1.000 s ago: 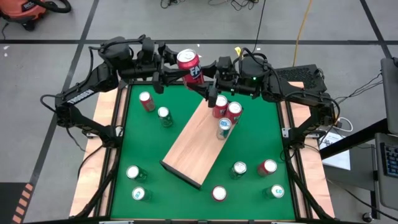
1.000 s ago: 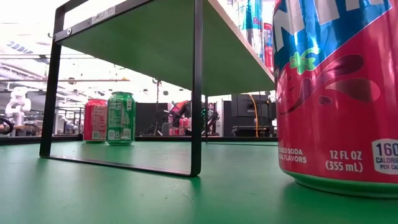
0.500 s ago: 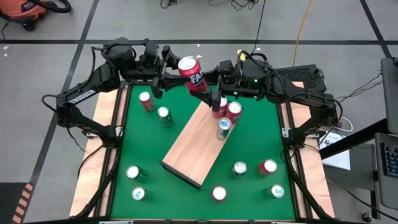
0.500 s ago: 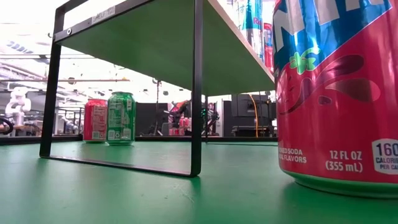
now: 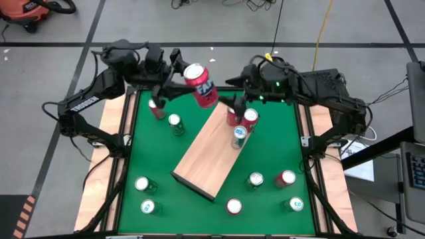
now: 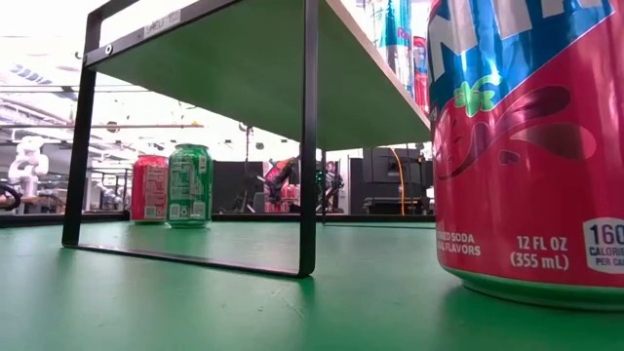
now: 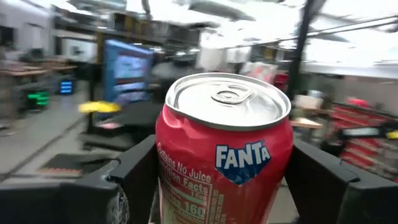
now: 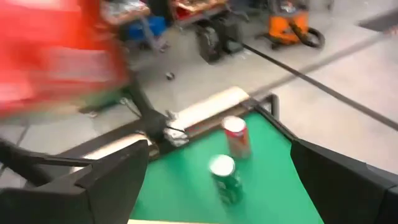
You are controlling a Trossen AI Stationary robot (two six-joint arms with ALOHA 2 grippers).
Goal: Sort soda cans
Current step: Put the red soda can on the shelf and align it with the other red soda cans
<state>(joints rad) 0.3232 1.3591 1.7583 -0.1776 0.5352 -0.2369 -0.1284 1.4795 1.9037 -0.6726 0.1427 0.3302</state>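
Red can (image 5: 200, 83) gripped in the left hand (image 5: 178, 75), held up in the air over the far edge of the tabletop (image 5: 265, 159), tilted, silver top and blue logo filling the left wrist view. Right hand (image 5: 237, 101) spread wide and empty, hovering just beside the can group at the far end of the wooden board (image 5: 207, 151). On that board: two red cans (image 5: 242, 117) and one teal can (image 5: 239, 136), bunched close together, so sorting looks started but nowhere near finished. Left loose on the green felt: a red can (image 5: 157, 108) and a green can (image 5: 175, 123) near the far left corner, two green ones (image 5: 145, 195) at the near left, a red one (image 5: 234, 206) at the near edge, then a green (image 5: 254, 180), a red (image 5: 285, 178) and another green (image 5: 295, 204) at the near right. Most of the job ahead, by the look of it. Green cloth top, pale wood border, black frame. Beyond it grey concrete floor, cables, an orange shop vacuum (image 5: 30, 11), workshop shelving in the low view.
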